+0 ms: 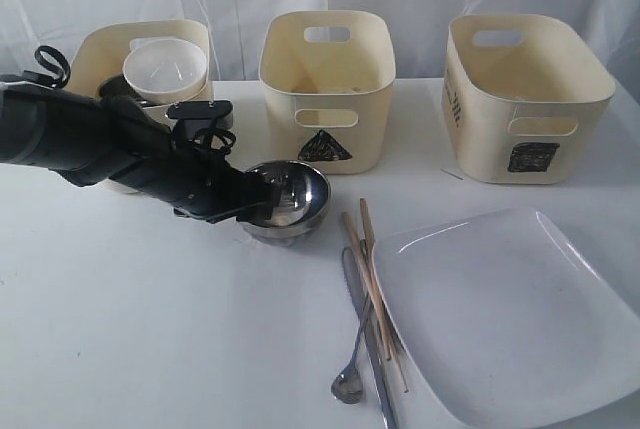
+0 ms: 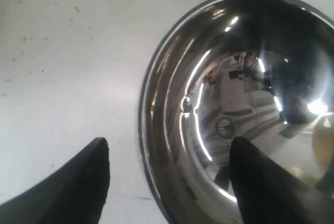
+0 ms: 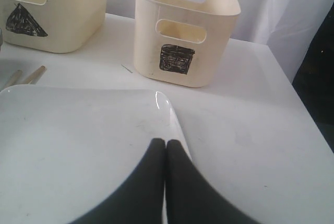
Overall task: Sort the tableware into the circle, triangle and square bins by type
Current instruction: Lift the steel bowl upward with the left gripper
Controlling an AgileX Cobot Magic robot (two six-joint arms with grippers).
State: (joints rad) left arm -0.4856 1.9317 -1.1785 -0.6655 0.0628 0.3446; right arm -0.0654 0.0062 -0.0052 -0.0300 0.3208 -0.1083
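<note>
A steel bowl [image 1: 298,199] [image 2: 245,78] stands on the table in front of the triangle bin [image 1: 285,84] [image 3: 62,20]. My left gripper [image 1: 262,197] [image 2: 169,143] is open astride the bowl's left rim, one finger inside and one outside, not touching it. The white bowl [image 1: 165,69] sits in the left bin [image 1: 90,59]. The large white plate [image 1: 510,319] [image 3: 78,140] lies at the front right, with chopsticks [image 1: 368,259] [image 3: 23,76], a knife [image 1: 374,364] and a spoon [image 1: 350,381] beside it. Over the plate's edge, my right gripper [image 3: 166,143] is shut and empty. The square bin [image 1: 480,129] [image 3: 182,36] stands at the back right.
All three cream bins line the back of the white table before a white curtain. The left arm [image 1: 90,139] stretches in from the left in front of the left bin. Bare tabletop shows at the front left.
</note>
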